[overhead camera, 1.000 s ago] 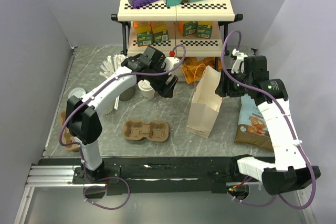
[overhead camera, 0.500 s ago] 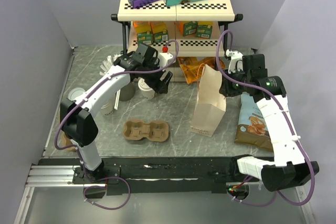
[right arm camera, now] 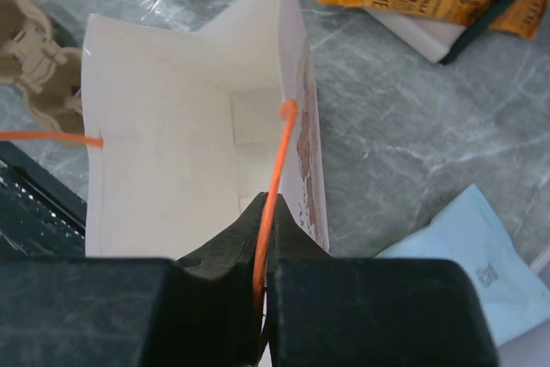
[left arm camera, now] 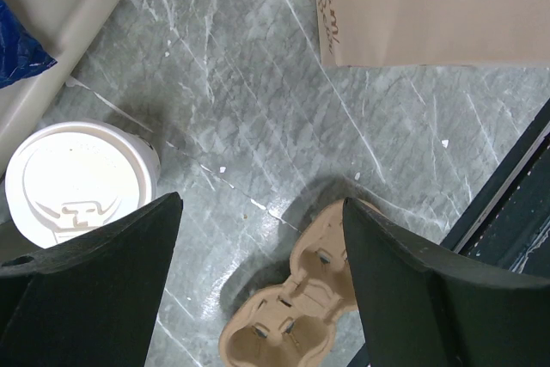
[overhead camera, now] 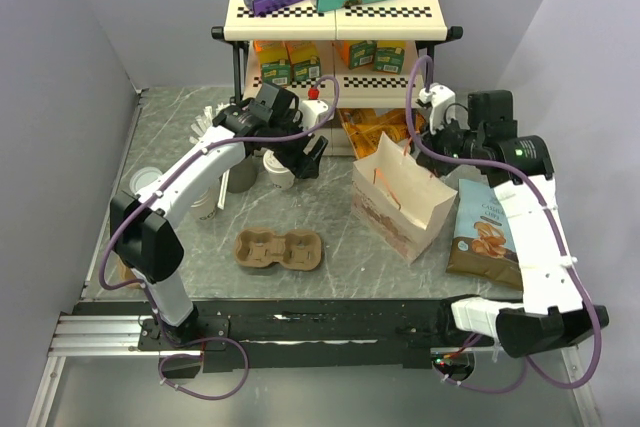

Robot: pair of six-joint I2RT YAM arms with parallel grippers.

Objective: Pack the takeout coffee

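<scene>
The takeout coffee [overhead camera: 278, 172], a small white cup, stands on the marble table [overhead camera: 330, 217] left of centre. In the left wrist view it shows from above as a pale round top [left arm camera: 77, 182] at the left edge. My left gripper [overhead camera: 305, 155] hovers just right of the cup, open and holding nothing [left arm camera: 258, 290]. A brown paper bag [overhead camera: 400, 205] sits at centre right with its mouth spread. My right gripper [overhead camera: 420, 144] is shut on the bag's orange handle [right arm camera: 277, 161], looking down into the pale inside of the bag [right arm camera: 172, 126].
A two-cup cardboard carrier [overhead camera: 278, 249] lies in front of the cup. A dark cup of white sticks [overhead camera: 238, 175] and a flat lid [overhead camera: 145, 179] sit to the left. A shelf rack [overhead camera: 335, 17] stands behind, with orange packets [overhead camera: 375, 127] beneath and a snack bag [overhead camera: 485, 232] at the right.
My right gripper closed on the bag's orange handle and pulled back, so the narrow upright bag now stands spread wide. My left gripper moved slightly back-left, closer to the cup.
</scene>
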